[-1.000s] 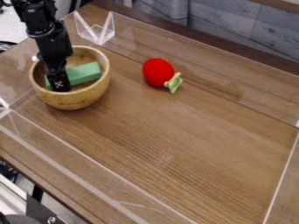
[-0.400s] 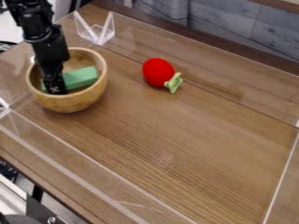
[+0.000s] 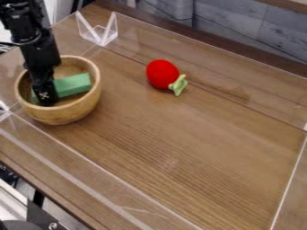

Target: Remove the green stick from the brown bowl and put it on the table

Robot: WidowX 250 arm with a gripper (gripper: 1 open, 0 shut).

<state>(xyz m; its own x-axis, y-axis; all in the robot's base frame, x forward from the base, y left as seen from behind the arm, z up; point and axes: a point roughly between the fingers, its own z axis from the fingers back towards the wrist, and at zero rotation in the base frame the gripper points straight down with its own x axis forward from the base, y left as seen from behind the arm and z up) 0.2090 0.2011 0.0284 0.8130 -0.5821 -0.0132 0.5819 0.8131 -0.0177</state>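
While the brown bowl (image 3: 57,90) nears the table (image 3: 180,153) edge, open wood rightward

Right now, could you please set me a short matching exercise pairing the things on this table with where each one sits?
Things:
1. green stick
2. brown bowl
3. red fruit
4. gripper

Places:
A. down inside the bowl, beside the stick
B. near the table's left edge
C. lying in the bowl
D. on bare wood, right of the bowl

Pairs: 1-C, 2-B, 3-D, 4-A
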